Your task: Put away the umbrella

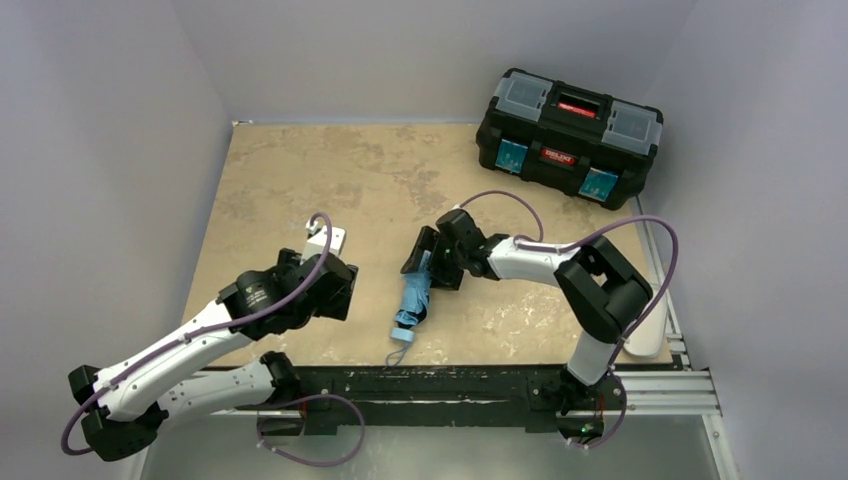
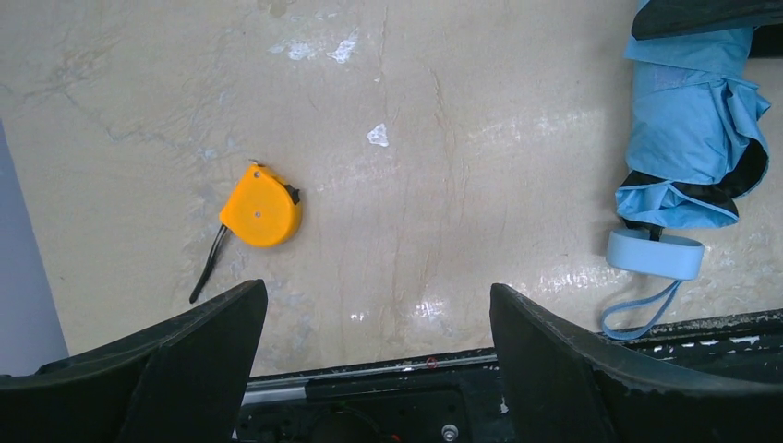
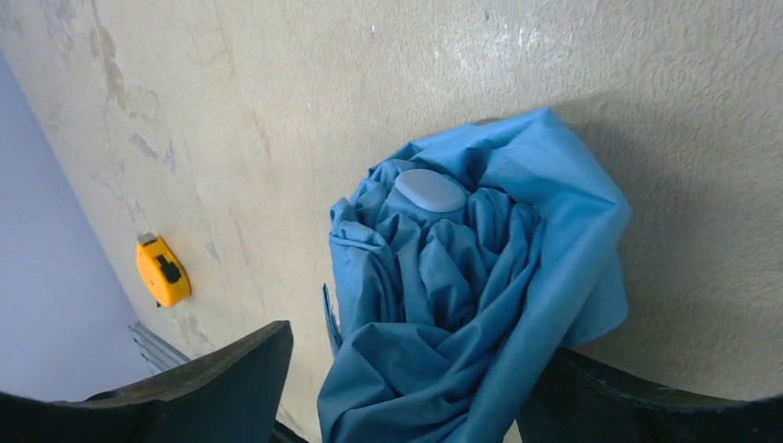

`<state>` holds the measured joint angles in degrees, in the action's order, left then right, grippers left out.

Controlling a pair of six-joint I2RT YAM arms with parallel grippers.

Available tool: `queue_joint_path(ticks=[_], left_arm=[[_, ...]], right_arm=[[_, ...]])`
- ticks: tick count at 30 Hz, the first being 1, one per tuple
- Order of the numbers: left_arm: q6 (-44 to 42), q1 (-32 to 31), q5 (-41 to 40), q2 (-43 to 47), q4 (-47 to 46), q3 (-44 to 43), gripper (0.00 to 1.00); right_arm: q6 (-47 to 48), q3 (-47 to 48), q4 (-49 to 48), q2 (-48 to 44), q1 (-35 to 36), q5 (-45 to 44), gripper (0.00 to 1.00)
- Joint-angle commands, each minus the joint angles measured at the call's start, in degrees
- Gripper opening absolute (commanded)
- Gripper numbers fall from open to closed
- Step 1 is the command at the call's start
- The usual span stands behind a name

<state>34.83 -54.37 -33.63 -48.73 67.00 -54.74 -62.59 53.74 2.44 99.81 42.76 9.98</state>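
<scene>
The folded light blue cloth umbrella (image 3: 462, 277) lies on the tan table (image 1: 300, 180), its top end between the wide-apart jaws of the right gripper (image 3: 415, 349), and off to the right of the left gripper (image 2: 377, 290), which is spread wide with nothing in it.

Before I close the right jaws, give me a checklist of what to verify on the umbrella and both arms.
1. Light blue folding fabric umbrella collapsed, lying on the beige table: ok.
2. Right jaws straddle its canopy end: ok.
3. Right jaws gripping it: not ok; they stand wide, with a gap on one side.
4. Left jaws open, empty, off the umbrella: ok.
5. Small orange tape measure apart from the umbrella: ok.
6. Stowing place ready: cannot tell; the black plastic toolbox is shut.
</scene>
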Motion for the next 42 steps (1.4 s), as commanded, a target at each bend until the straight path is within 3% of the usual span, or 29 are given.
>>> queue_joint_path(ticks=[1,5,8,13,18,21,27,32,38,42], left_arm=[[-1.2,0.4,-1.8,-0.7,-0.1,-0.7,0.90],[-1.2,0.4,-2.2,-0.5,-0.1,-0.6,0.90],[-1.2,0.4,-2.5,-0.2,-0.2,-0.5,0.90],[-1.1,0.4,-2.9,-0.3,0.0,-0.5,0.90],[-1.0,0.4,-3.0,-0.2,0.1,-0.5,0.90],[-0.9,0.4,-3.2,0.1,0.1,-0.5,0.90],[-0.9,0.4,-3.4,0.0,0.2,-0.4,0.90],[-1.1,0.4,-2.8,0.7,0.0,-0.4,0.90],[-1.6,0.4,-1.8,4.6,-1.1,0.0,0.89],[-1.4,0.4,-1.3,7.6,-0.7,-0.2,0.88]], right_arm=[[-0.9,3.5,3.8,0.8,0.6,-5.4,0.79],[-0.2,4.5,6.4,1.8,1.2,-6.2,0.62],[0.9,5.4,8.2,2.7,2.5,-6.9,0.61],[1.8,6.7,8.7,4.7,5.1,-6.6,0.67],[2.4,7.2,9.7,5.6,5.7,-7.6,0.60],[3.0,7.3,10.2,6.1,5.7,-8.4,0.44],[4.8,9.1,10.0,6.8,5.7,-8.4,0.00],[9.4,9.7,-0.1,0.5,5.7,-5.4,0.00],[21.4,13.4,-6.6,-5.3,5.7,-9.4,0.00],[28.5,11.6,-16.6,-9.1,5.7,-14.9,0.00]])
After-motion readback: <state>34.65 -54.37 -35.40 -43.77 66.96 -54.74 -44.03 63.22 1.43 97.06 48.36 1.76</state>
